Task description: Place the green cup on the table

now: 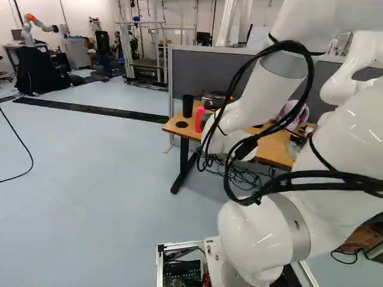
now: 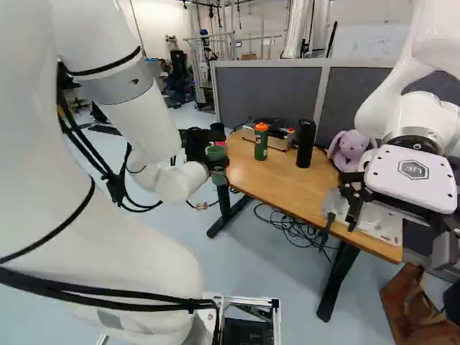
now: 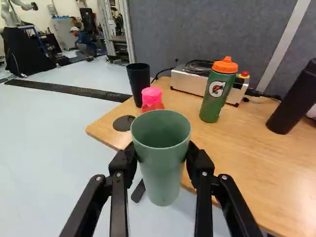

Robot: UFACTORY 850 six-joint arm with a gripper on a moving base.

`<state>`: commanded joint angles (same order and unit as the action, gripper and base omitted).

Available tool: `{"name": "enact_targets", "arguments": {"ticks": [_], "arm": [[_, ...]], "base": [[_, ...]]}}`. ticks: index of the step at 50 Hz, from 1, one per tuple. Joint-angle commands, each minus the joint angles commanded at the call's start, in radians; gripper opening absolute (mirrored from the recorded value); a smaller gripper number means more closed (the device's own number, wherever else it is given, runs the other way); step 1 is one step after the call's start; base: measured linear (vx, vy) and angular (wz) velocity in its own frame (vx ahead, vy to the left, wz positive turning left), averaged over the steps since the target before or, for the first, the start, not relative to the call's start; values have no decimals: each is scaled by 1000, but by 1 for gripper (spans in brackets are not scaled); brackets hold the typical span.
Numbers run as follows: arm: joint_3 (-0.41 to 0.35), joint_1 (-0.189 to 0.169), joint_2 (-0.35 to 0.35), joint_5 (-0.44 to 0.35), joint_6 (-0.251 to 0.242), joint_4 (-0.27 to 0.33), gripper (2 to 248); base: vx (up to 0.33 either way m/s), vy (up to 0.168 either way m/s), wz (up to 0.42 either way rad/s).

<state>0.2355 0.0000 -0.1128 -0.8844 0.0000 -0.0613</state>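
Black two-finger gripper (image 2: 215, 153) parted to cup's width, both fingers pressing the smooth, tapered green cup (image 3: 160, 168). Cup upright, airborne by the edge of the brown wood-topped table (image 3: 237, 153). On table: orange-capped green bottle (image 3: 216, 96), pink-lidded red bottle (image 3: 152, 98), tall black cup (image 3: 138, 84).

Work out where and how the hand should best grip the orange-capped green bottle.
Probably around the green bottle's body, below the orange cap, coming in level from the side away from the metal box: the body is round and upright, and the box stands close behind. The hand holds the green cup, so it would need freeing first.
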Motion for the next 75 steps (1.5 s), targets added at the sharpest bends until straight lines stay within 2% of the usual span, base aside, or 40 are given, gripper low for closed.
{"name": "enact_targets", "arguments": {"ticks": [24, 44, 54, 75], "arm": [[127, -1, 129, -52, 0, -187, 121], [176, -25, 213, -105, 0, -349, 121], [183, -28, 245, -156, 0, -381, 121], [190, -28, 305, -291, 0, -387, 121]], "base": [[0, 0, 0], [0, 0, 0], [0, 0, 0], [0, 0, 0]]}}
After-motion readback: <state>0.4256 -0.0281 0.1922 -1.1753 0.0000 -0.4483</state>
